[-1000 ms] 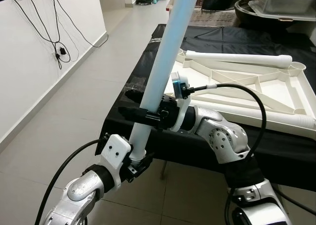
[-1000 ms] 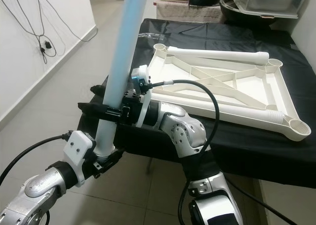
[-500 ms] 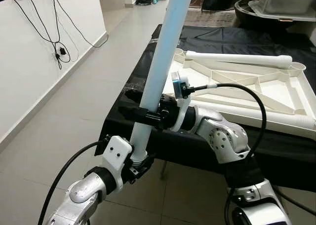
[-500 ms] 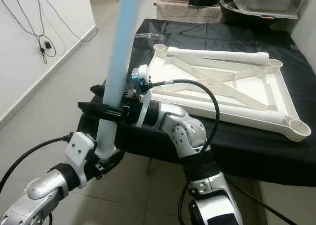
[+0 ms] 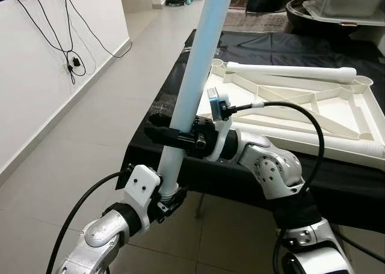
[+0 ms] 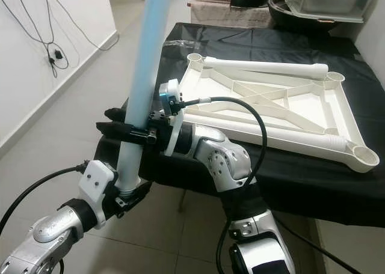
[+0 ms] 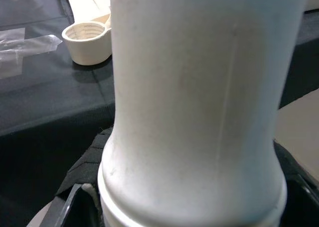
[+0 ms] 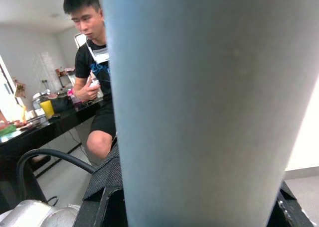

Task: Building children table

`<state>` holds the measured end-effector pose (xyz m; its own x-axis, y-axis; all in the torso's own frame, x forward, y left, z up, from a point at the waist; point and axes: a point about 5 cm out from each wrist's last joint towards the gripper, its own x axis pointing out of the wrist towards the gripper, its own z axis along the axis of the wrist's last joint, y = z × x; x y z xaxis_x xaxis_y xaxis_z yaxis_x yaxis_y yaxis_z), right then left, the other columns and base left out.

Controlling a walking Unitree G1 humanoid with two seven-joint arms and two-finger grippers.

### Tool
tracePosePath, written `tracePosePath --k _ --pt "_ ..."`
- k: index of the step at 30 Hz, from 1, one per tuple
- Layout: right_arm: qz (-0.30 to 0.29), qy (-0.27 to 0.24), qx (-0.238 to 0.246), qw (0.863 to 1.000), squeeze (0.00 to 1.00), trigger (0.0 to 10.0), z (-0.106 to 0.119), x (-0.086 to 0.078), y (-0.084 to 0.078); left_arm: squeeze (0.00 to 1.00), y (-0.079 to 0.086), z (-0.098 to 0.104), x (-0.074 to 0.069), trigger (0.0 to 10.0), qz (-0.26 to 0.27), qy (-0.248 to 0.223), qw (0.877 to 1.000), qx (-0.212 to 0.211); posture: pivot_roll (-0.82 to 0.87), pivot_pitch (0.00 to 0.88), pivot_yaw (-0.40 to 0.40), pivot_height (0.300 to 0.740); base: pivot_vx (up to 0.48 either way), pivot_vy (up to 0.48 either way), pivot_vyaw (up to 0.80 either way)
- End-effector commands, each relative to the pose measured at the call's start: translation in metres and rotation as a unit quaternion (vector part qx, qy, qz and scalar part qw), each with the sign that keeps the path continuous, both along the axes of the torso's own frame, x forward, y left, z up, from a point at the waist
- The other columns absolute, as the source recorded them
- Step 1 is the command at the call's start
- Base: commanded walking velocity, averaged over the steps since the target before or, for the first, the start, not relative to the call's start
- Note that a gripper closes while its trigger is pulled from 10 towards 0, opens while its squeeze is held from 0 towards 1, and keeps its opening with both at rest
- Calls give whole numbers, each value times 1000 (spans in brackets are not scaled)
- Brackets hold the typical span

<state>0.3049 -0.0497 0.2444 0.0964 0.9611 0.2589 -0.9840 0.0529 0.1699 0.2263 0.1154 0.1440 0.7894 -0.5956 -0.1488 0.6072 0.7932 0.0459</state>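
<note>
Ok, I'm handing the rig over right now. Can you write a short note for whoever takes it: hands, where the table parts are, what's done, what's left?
Left hand: shut on the bottom end of the loose table leg.
Right hand: shut on the same leg, higher up. The leg stands tilted in front of the black-covered bench.
Tabletop frame: lies upside down on the bench, with two white legs lying across it, one along the far side, one along the near.
Near-left corner socket: open, as seen in the left wrist view.
Done: loose leg picked up.
Left: likely seat this leg into an open corner socket.
A person sits nearby.
</note>
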Motion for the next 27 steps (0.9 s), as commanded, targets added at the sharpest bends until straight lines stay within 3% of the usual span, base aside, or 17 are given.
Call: tracePosePath --k 1,8,9,19,20,26,27 --pt "13 -5 10 1000 0 0 5 -5 5 0 -4 -1 -2 10000 -7 7 1000 2 19 116 0 740 0 0 0" --pt "9 -2 8 1000 0 0 3 -4 4 0 -2 -4 -1 10000 14 24 1000 -1 -7 114 6 740 0 0 0" --pt "7 -2 9 1000 0 0 4 -4 4 1000 0 -5 -1 10000 18 24 1000 -3 -3 113 12 740 0 0 0" --pt "-2 -6 15 1000 0 0 8 0 2 1000 6 -3 1 10000 30 18 999 5 1 113 12 740 0 0 0" --pt "-13 -10 17 1000 0 0 12 4 -1 0 11 -6 2 10000 48 17 998 20 1 113 12 740 0 0 0" --pt "-40 -18 17 999 0 0 17 13 -9 0 18 -11 3 10000 76 21 996 33 -2 114 12 740 0 0 0" --pt "-56 -22 15 998 0 7843 18 17 -13 0 20 -12 3 10000 86 24 996 31 0 110 10 740 0 0 0"
